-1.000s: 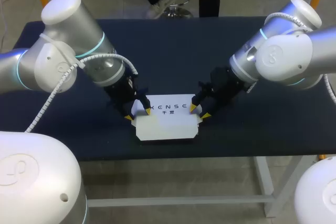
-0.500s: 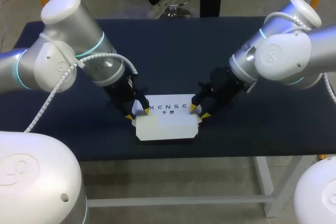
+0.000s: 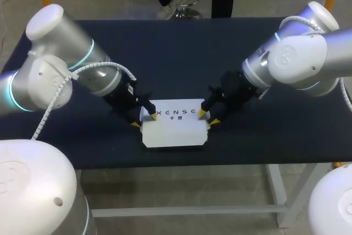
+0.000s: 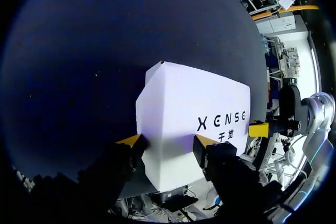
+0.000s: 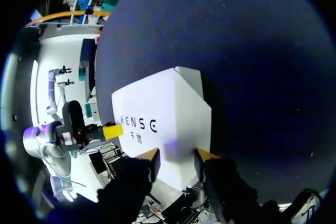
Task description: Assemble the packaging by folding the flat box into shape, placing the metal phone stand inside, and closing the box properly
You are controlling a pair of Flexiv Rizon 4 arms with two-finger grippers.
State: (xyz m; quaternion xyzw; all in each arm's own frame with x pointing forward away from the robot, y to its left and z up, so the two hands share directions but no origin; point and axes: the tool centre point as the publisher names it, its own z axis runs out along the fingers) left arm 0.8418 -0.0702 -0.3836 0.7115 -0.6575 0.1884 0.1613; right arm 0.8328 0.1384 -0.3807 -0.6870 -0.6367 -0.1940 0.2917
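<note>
Head view | left end effector (image 3: 144, 120), right end effector (image 3: 208, 117) | flank box (image 3: 175, 131) (on table (image 3: 220, 53))

Both arms are the same build: fat silver-grey tubes joined by rounded white caps. The left arm (image 3: 55, 64) has a teal light ring (image 3: 86, 54) glowing round one joint, and a ribbed white cable (image 3: 55, 96) runs loose along its outside. The right arm (image 3: 297, 59) has thinner teal bands. The wrists go black, and the left gripper (image 3: 144, 120) and right gripper (image 3: 208, 118) are black too, with bright yellow finger tips. The big glossy white domes (image 3: 33, 185) at the near corners look like the bases, one with a faint embossed swirl and a small dark hole.
</note>
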